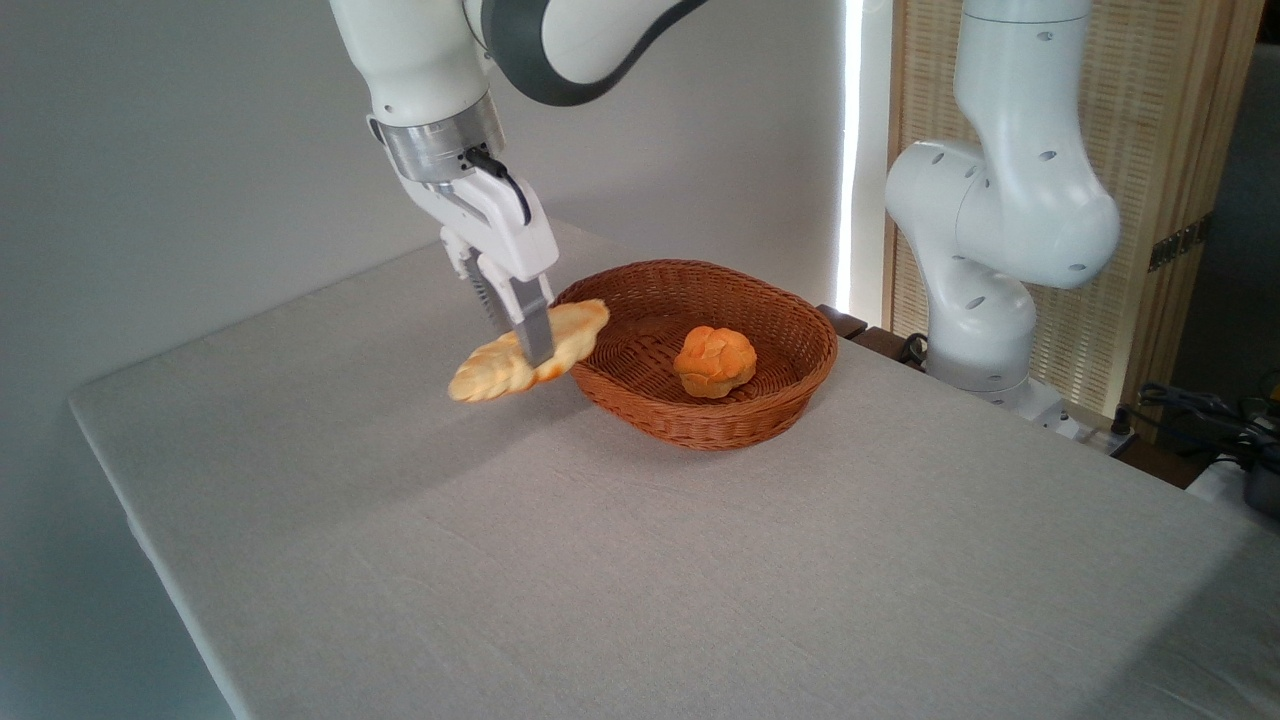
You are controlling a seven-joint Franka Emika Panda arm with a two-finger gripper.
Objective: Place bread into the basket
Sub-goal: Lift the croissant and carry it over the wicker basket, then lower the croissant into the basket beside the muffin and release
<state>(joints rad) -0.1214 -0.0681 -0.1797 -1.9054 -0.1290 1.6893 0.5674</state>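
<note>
The bread (490,374), a long pale golden braided loaf, hangs tilted in the air above the table, just left of the basket. My gripper (528,350) is shut on the loaf's middle, one grey finger (534,330) crossing its near side. The loaf's right end overlaps the left rim of the basket (790,395), a shallow oval reddish-brown wicker one standing right of centre on the table.
A small round orange bun (714,361) lies inside the basket. The table (600,560) is covered with a grey cloth; its left and front edges drop off. The arm's white base (990,250) stands behind the table's right edge, with cables and a wooden screen beyond.
</note>
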